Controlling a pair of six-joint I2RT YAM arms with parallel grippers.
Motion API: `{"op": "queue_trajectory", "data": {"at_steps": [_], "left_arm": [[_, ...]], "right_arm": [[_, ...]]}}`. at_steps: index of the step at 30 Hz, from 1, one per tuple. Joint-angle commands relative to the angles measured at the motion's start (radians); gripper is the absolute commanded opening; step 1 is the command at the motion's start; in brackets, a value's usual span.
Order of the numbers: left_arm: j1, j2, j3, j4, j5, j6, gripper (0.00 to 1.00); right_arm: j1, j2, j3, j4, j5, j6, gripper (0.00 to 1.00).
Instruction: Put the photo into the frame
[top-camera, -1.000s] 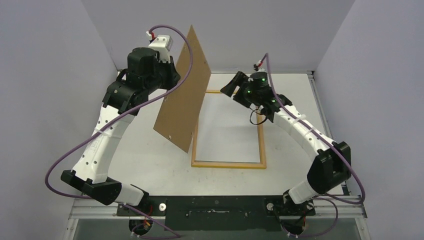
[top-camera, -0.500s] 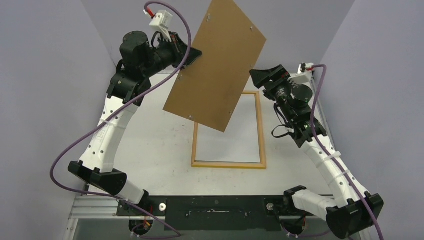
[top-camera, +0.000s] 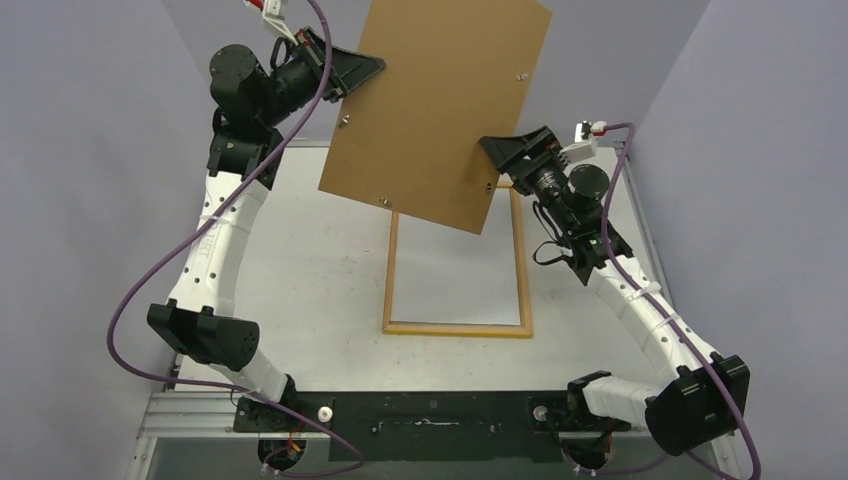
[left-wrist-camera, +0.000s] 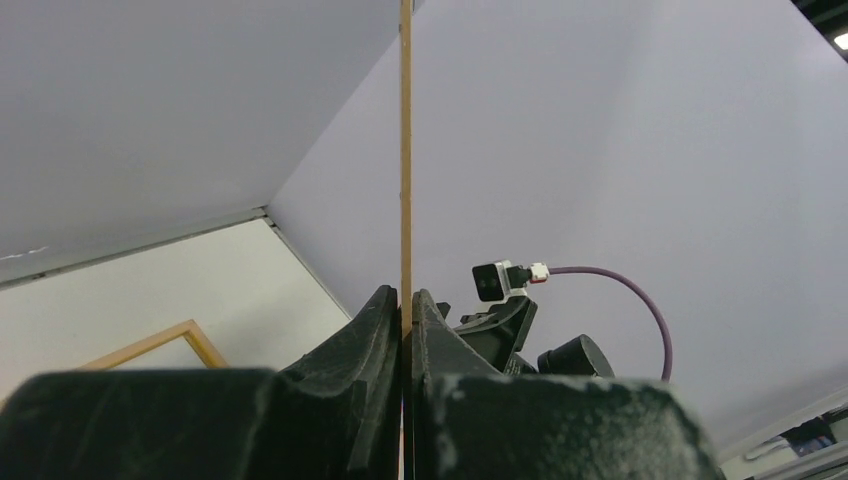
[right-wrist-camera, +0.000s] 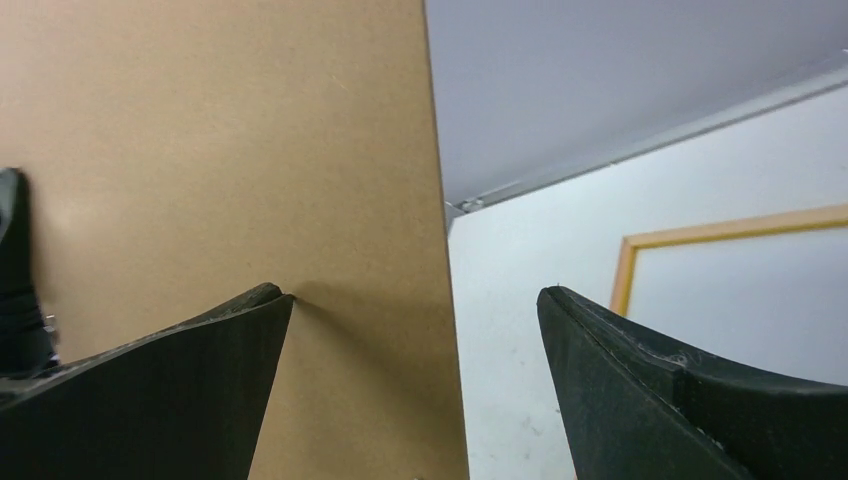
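The frame (top-camera: 455, 329) lies flat at the middle of the table (top-camera: 310, 280), wood-coloured face showing. Its long axis runs near to far, and its far end is hidden behind the backing board (top-camera: 440, 110). My left gripper (top-camera: 365, 70) is clamped on that board's left edge and holds it raised over the far side, its long axis slanted a little off near-far. My right gripper (top-camera: 497, 160) is spread wide at the board's right edge, gripping nothing. One fingertip (right-wrist-camera: 270, 300) is at the board's face; I cannot tell if it touches.

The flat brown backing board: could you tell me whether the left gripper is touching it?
Touching. In the left wrist view, the left gripper has its jaws shut on the flat brown backing board, seen edge-on.
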Motion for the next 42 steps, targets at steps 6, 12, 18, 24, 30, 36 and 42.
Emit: {"op": "queue_trajectory", "data": {"at_steps": [6, 12, 18, 24, 30, 36, 42], "left_arm": [[0.075, -0.038, 0.056, 0.132, 0.072, -0.163, 0.0], [0.127, -0.034, 0.041, 0.092, 0.119, -0.16, 0.0], [0.129, -0.017, 0.04, 0.115, 0.152, -0.168, 0.0], [0.129, -0.023, -0.003, 0.068, 0.142, -0.142, 0.05], [0.145, -0.062, -0.112, 0.0, 0.124, -0.082, 0.24], [0.19, -0.138, -0.286, -0.017, 0.114, -0.022, 0.48], [0.241, -0.213, -0.485, -0.059, 0.105, 0.042, 0.7]], "right_arm": [[-0.031, 0.032, -0.017, 0.759, -0.348, 0.229, 0.92], [-0.049, 0.053, 0.001, 0.897, -0.429, 0.373, 0.77], [-0.048, 0.021, 0.094, 0.646, -0.467, 0.261, 0.51], [-0.048, 0.025, 0.147, 0.527, -0.482, 0.216, 0.12], [-0.05, 0.031, 0.15, 0.439, -0.461, 0.205, 0.0], [-0.055, 0.016, 0.158, 0.252, -0.414, 0.17, 0.0], [-0.063, 0.029, 0.141, 0.024, -0.385, 0.118, 0.0]]}}
